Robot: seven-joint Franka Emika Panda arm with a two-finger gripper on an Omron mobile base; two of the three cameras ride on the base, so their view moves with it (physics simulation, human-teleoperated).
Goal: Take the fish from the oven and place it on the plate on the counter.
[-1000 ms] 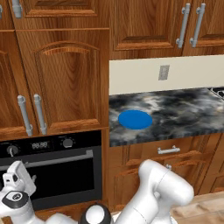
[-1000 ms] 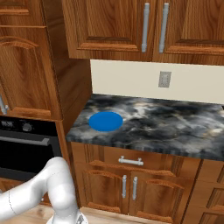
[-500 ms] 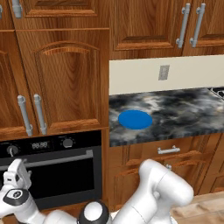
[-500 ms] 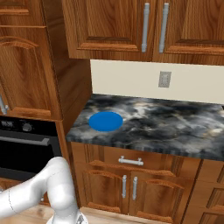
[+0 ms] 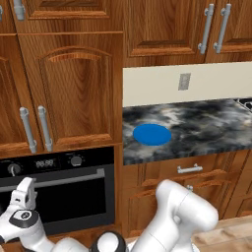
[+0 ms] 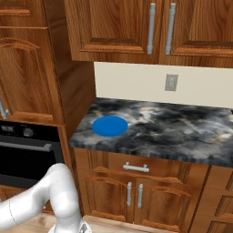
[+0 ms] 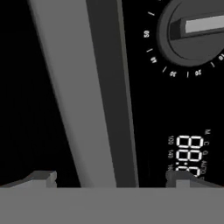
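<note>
Wood-grain cabinets surround a dark marbled stone table. The plate, a flat round blue disc, lies on the table near its 9 o'clock end, close to the front edge. The oven, glossy black, is shut; its silver bar handle runs horizontally below a knob and digital display. The gripper is spread open, fingertips either side of the handle bar. The fish cannot be seen; its heading cannot be told.

plate on counter, oven left below cabinets
</note>
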